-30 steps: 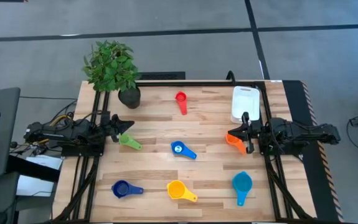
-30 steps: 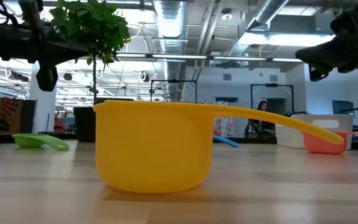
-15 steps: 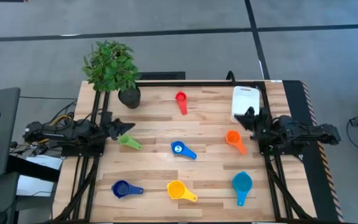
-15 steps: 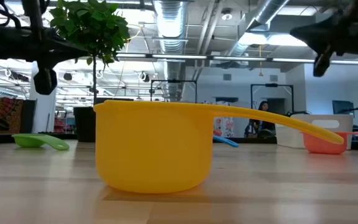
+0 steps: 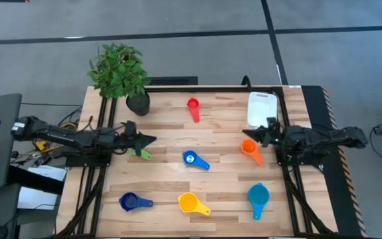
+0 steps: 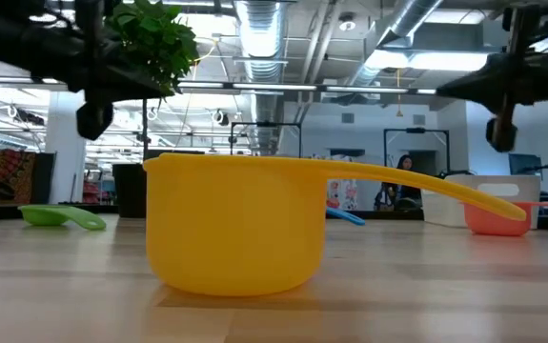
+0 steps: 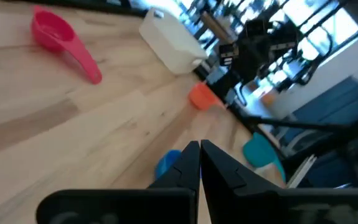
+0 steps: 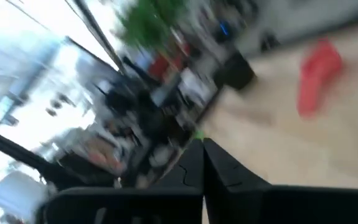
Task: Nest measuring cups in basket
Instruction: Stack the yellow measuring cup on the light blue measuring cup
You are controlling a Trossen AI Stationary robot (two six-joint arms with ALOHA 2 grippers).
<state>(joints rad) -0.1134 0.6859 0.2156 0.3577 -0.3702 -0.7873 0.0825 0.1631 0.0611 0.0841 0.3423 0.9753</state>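
since a second ago the left gripper (image 5: 152,140) has pushed out rightward over the green cup (image 5: 138,153), and the right gripper (image 5: 258,135) has swung slightly while high over the orange cup (image 5: 248,148) and now hangs above it, just near of the basket (image 5: 262,110). both pincers are clenched, fingers pressed tip to tip with nothing between them, as each wrist view shows. nothing is nested yet: the white basket sits at the table's (image 5: 224,199) far right corner, apparently empty, while the cups lie scattered: the red cup (image 5: 192,105) at the far middle, a small blue cup (image 5: 191,159) in the centre, the dark blue cup (image 5: 130,202) near left, the yellow cup (image 5: 189,202) near middle and the teal cup (image 5: 258,196) near right. a potted plant (image 5: 119,70) stands at the far left. these cups look like thin, smooth, rigid moulded plastic, round bowls with short flat handles, so i would judge them very light and a little slippery, prone to skating or tipping on the wooden planks if nudged. the flat handle, or the bowl's rim wall pinched from above, seems the surest hold. the basket looks like stiff glossy plastic with rounded corners and should stay put while cups are dropped in, largest first.
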